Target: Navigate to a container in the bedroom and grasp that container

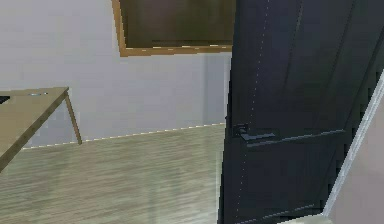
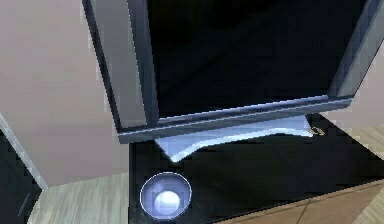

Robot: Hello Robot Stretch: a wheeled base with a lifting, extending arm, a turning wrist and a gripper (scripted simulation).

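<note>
Bowl [image 2: 165, 194] sits low centre in the arm side view, near the edge of the dark top [image 2: 260, 170], gripper state I can't tell, and a clumsy reach could shove it off, or driving on could clip the door [image 1: 300, 100] at the forward view's right.

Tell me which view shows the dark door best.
The forward view: the dark door takes up its right side, panels and handle plain. The arm side view offers at most a dark sliver at its lower left edge, possibly that same door.

A dark door [image 1: 300, 90] stands well apart from a wooden table [image 1: 30, 112].
</note>
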